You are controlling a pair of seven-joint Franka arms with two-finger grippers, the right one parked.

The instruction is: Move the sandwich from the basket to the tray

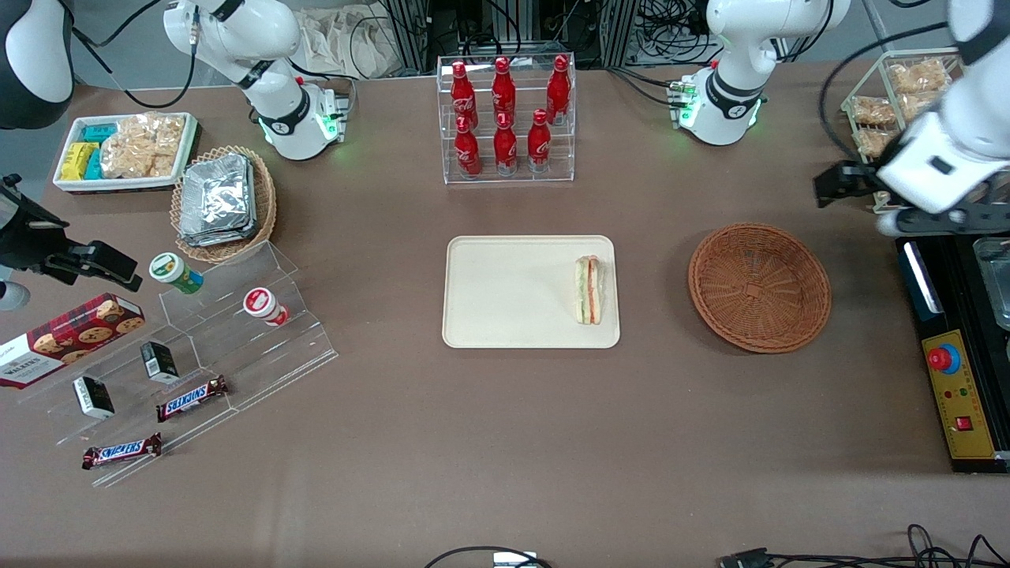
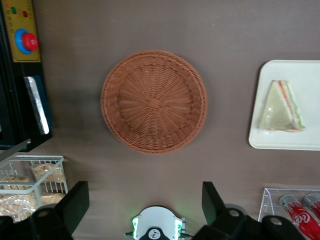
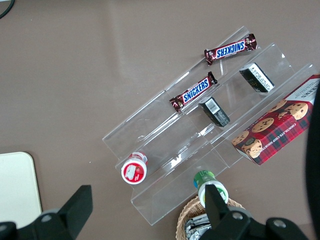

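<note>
A reddish-brown woven basket [image 1: 759,286] and a plain cream tray [image 1: 505,292], bearing a pale sandwich [image 1: 589,289] striped green and orange-red, sit on a brown desk [image 1: 505,442] beneath the black end effector [image 2: 145,205].

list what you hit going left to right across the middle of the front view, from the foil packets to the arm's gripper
foil packets → cola bottles → tray → sandwich → basket → gripper, raised above the table's working-arm end, open and empty.

Cola bottles [image 1: 505,118] in clear rack; Snickers bars [image 1: 192,398] on acrylic steps.
</note>
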